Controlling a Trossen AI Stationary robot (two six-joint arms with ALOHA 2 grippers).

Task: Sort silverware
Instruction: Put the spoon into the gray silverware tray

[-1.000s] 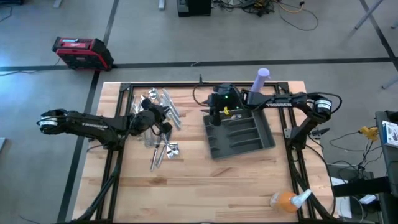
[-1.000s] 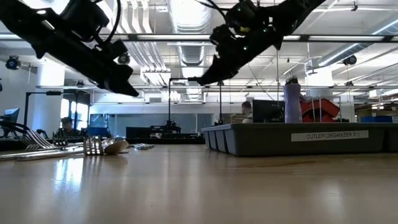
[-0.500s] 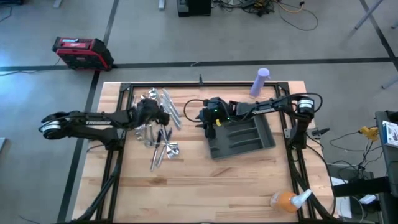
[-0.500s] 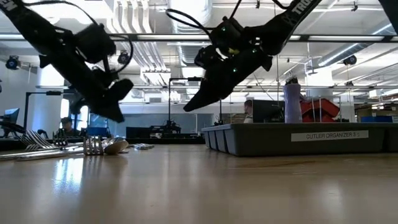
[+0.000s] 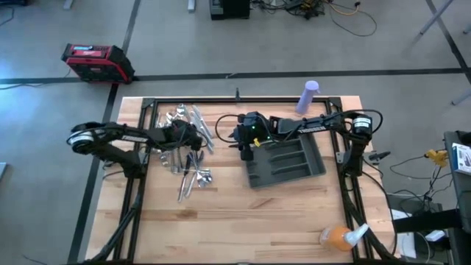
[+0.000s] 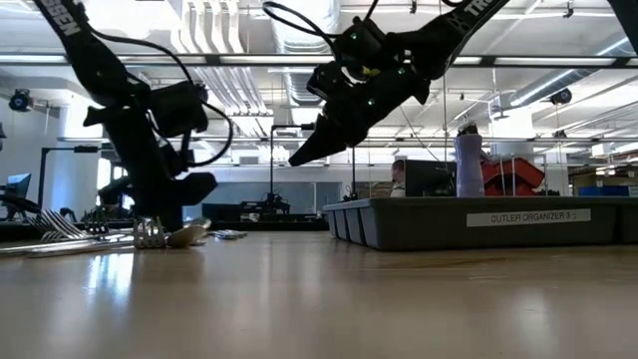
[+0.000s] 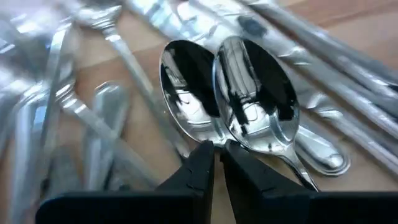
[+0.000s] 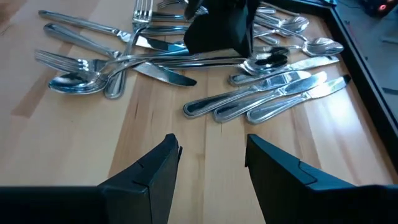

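Note:
The silverware (image 5: pixel 188 154) lies in a loose pile of forks, knives and spoons on the table's left half, also seen in the right wrist view (image 8: pixel 261 81). My left gripper (image 5: pixel 194 140) points down into the pile, its fingers (image 7: pixel 202 162) shut to a thin slit at the necks of two nested spoons (image 7: pixel 249 93). My right gripper (image 5: pixel 243 143) hovers open and empty (image 8: pixel 211 149) above the bare table (image 6: pixel 297 160), between the pile and the dark grey tray (image 5: pixel 321 168). My left gripper comes at the two nested spoons from above, with its fingertips (image 7: pixel 235 155) right at the spoons' necks (image 7: pixel 217 138). Both spoons lie flat in the pile. Whether the tips touch them or have a neck between them, I cannot tell.
A purple bottle (image 5: pixel 309 96) stands at the table's far edge behind the tray, and an orange spray bottle (image 5: pixel 340 235) lies at the near right corner. The tray's side wall (image 6: pixel 478 221) rises at the right in the low view. Bare wood lies along the near edge.
My left gripper has tipped to point downward and gone down to the silverware pile. My right gripper has moved from above the tray's far left corner toward the table's left, past the tray's edge, staying up off the table.

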